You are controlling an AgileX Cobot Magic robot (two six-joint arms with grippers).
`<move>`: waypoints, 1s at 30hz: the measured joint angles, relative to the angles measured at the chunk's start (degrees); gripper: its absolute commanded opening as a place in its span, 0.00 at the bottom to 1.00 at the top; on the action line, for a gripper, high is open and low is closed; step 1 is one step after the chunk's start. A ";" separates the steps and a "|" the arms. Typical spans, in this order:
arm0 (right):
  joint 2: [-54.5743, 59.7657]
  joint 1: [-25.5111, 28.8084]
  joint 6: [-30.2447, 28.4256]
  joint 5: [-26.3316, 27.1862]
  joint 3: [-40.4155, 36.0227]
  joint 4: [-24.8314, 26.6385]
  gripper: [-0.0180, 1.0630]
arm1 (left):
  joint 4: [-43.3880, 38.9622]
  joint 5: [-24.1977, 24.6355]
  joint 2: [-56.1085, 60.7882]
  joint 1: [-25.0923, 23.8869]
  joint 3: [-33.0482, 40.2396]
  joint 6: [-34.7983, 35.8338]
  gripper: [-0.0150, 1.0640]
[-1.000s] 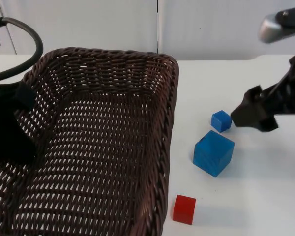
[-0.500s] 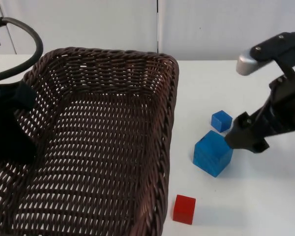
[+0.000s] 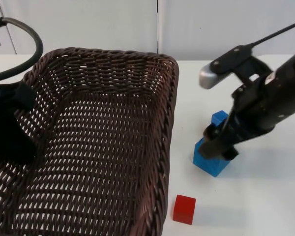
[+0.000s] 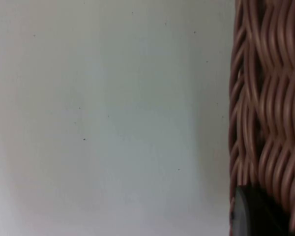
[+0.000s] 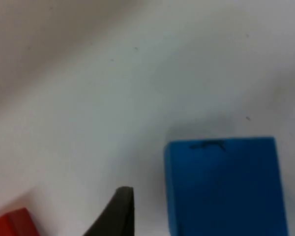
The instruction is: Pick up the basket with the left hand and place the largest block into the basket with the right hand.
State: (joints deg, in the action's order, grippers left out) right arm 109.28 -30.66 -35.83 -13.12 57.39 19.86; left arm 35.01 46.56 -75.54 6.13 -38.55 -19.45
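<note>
The right tool (image 3: pixel 219 146), fingers apart, should straddle the large blue cube (image 3: pixel 210 161) squarely; left tool state: cannot tell.

The right arm reaches down and in from its side, its wrist bent steeply so the right tool (image 3: pixel 220 147) points at the desk (image 3: pixel 265 196). One dark fingertip (image 5: pixel 115 214) of it hangs just above the desk. The left tool (image 3: pixel 12 123) sits low, its fingertip (image 4: pixel 253 214) pressed against wicker.
</note>
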 measured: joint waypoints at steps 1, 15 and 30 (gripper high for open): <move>0.77 -0.27 -0.17 0.11 0.68 0.00 0.99 | 0.00 0.00 0.00 0.00 0.00 0.00 0.01; 6.60 -0.48 -0.28 1.30 3.45 0.00 0.99 | -0.23 0.00 0.00 0.00 0.00 0.00 0.01; 8.17 -0.48 -0.09 3.16 3.54 0.00 0.75 | -0.33 -0.46 0.00 0.00 0.00 0.00 0.01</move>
State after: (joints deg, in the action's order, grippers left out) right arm 117.45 -31.14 -35.92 -9.96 60.94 19.86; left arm 34.67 46.10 -75.54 6.13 -38.55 -19.45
